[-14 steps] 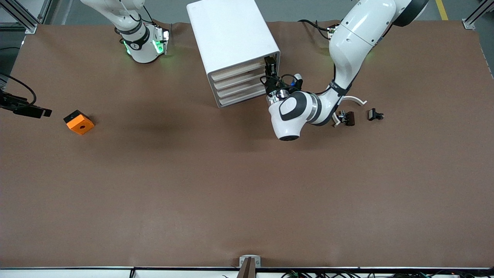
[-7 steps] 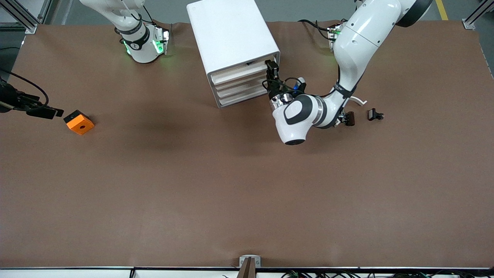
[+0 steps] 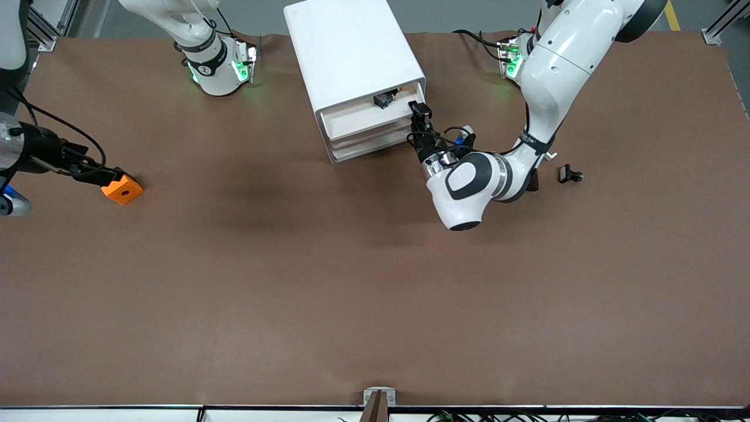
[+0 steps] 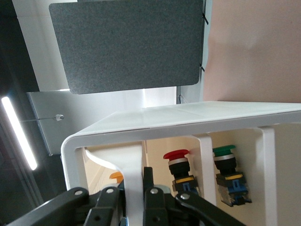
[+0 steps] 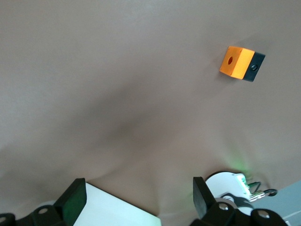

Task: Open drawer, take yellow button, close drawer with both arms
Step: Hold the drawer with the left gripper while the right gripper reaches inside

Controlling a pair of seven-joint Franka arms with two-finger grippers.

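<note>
The white cabinet (image 3: 351, 53) stands between the arms' bases. Its topmost drawer (image 3: 358, 116) is pulled partly out. My left gripper (image 3: 419, 113) is shut on the drawer's front wall at the corner toward the left arm's end; the left wrist view shows that wall (image 4: 134, 155) pinched by the left gripper (image 4: 135, 186). The button (image 3: 384, 99) lies in the opened drawer, and its orange cap (image 4: 116, 175) peeks beside the wall. My right gripper (image 3: 101, 173) hangs open over the right arm's end of the table, and in its own view the right gripper (image 5: 138, 200) holds nothing.
An orange square block with a hole (image 3: 122, 189) (image 5: 237, 62) lies on the table below the right gripper. A red push button (image 4: 178, 165) and a green one (image 4: 226, 162) sit in drawer compartments. A small black part (image 3: 569, 174) lies beside the left arm.
My left gripper has drawn the top drawer out toward the front camera, and the button has come into sight. The right arm has swung in over the orange block.
</note>
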